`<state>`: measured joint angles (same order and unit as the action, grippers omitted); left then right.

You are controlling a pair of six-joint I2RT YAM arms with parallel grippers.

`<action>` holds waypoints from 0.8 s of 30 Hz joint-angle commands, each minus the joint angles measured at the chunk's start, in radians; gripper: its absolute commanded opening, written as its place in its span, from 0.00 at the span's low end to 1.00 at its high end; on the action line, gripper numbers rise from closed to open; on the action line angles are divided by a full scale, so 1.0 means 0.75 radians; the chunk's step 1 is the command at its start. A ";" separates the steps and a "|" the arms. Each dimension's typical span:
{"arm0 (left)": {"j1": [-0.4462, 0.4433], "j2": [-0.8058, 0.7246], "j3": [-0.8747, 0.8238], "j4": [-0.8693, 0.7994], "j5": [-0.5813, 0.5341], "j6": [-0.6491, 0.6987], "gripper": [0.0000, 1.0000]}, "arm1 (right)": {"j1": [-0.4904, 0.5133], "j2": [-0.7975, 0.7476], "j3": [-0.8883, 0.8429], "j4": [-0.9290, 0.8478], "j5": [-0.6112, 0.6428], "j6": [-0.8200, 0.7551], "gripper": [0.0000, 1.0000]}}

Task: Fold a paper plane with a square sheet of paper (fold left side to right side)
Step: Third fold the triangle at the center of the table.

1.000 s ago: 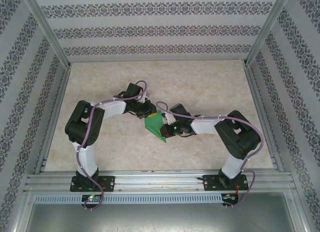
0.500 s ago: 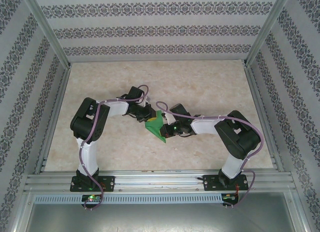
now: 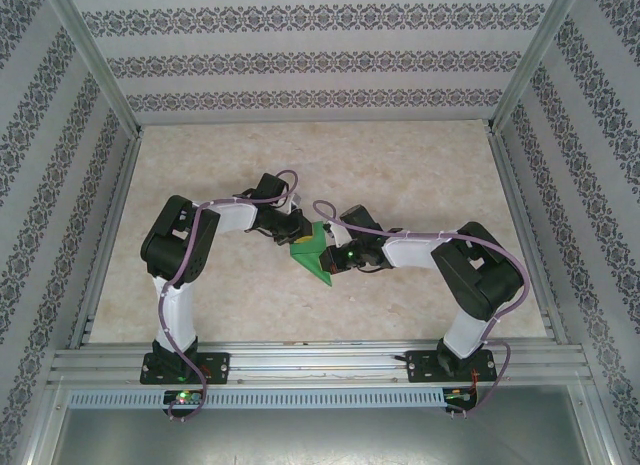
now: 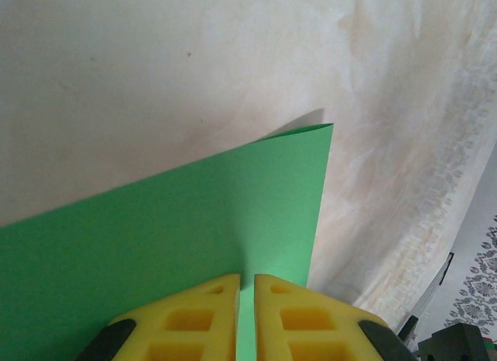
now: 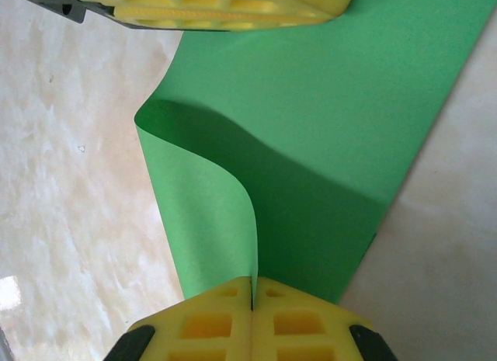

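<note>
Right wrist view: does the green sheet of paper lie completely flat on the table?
No, the sheet of paper curls up and its edge is pinched by the right gripper.

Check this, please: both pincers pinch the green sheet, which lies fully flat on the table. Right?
Not flat. Only the right pincer pinches the square sheet of paper, and the right wrist view shows it bent over in a curve.

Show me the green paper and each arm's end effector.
green paper sheet [image 3: 310, 253]: top external view, middle of the bent sheet between the arms.
left end effector [image 4: 246, 279]: left wrist view, between its yellow fingertips, slightly apart over the sheet.
right end effector [image 5: 251, 283]: right wrist view, where its yellow fingertips meet on the sheet.
</note>
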<state>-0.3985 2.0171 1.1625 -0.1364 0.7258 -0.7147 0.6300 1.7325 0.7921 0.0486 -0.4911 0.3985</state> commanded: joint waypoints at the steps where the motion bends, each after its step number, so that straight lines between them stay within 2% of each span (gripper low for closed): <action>1: -0.013 0.050 -0.024 -0.072 -0.046 0.024 0.14 | -0.008 -0.024 0.032 -0.037 0.006 0.009 0.00; 24: -0.013 0.043 -0.017 -0.082 -0.041 0.029 0.14 | -0.010 0.017 0.056 -0.082 0.030 -0.009 0.00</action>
<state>-0.3985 2.0171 1.1625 -0.1371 0.7258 -0.7136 0.6300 1.7325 0.8085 0.0105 -0.4866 0.3973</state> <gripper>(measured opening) 0.143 0.057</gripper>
